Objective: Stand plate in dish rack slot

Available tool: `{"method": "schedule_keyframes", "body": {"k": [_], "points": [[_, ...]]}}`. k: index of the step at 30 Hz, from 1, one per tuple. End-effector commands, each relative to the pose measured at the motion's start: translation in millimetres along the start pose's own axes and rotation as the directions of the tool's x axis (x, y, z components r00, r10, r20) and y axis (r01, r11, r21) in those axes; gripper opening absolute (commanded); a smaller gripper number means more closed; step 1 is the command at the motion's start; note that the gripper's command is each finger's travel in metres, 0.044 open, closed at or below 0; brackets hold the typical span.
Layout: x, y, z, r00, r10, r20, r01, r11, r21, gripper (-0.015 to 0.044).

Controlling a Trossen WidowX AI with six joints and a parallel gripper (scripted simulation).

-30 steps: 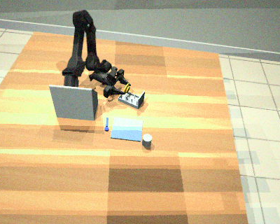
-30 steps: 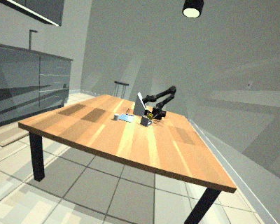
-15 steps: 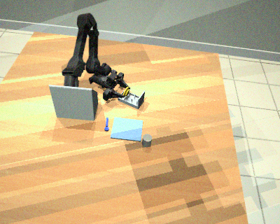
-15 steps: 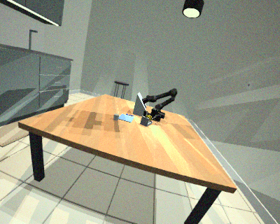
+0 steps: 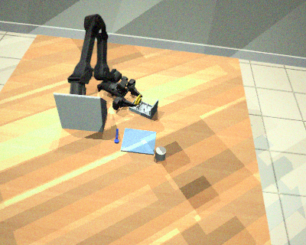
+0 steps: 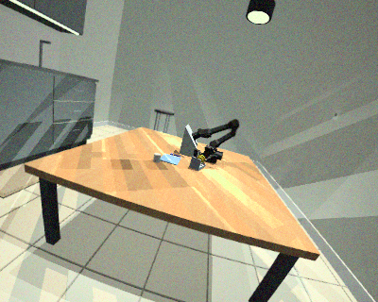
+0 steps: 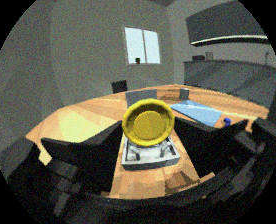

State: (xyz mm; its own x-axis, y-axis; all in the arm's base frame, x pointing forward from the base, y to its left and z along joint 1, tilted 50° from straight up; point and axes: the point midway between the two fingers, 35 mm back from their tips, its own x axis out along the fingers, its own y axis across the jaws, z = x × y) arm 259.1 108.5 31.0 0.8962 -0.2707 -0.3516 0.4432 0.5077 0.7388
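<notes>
The yellow plate [image 5: 138, 100] [image 6: 201, 158] [image 7: 148, 124] stands on edge, its round face towards the wrist camera. My gripper [image 5: 137, 99] [image 7: 147, 121] is shut on it, with one dark finger at each side. The grey dish rack [image 5: 142, 109] [image 6: 195, 164] [image 7: 151, 163] has a tall end panel at the end away from the arm. The plate is at the rack's arm-side end in the top view. In the wrist view its lower edge overlaps the rack's inside and hides part of the rails. Whether that edge sits in a slot is not clear.
A large grey panel [image 5: 81, 112] [image 6: 188, 142] stands beside the arm. A blue flat square [image 5: 138, 141] [image 6: 170, 159] [image 7: 199, 113], a small blue utensil [image 5: 116, 136] [image 7: 227, 121] and a grey cylinder [image 5: 161, 153] [image 6: 157, 158] [image 7: 184, 93] are on the table beside the rack.
</notes>
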Motion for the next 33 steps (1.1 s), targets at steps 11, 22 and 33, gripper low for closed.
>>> {"method": "schedule_keyframes", "body": {"k": [11,22,33], "points": [[0.0,0.0,0.0,1.0,0.0,0.0,0.0,1.0,0.0,0.04],[0.3,15.3,67.7,1.0,-0.023,-0.003,0.023,1.0,-0.02,0.04],[-3.3,20.8,115.7,1.0,-0.021,0.008,0.022,0.997,-0.067,0.04]]}}
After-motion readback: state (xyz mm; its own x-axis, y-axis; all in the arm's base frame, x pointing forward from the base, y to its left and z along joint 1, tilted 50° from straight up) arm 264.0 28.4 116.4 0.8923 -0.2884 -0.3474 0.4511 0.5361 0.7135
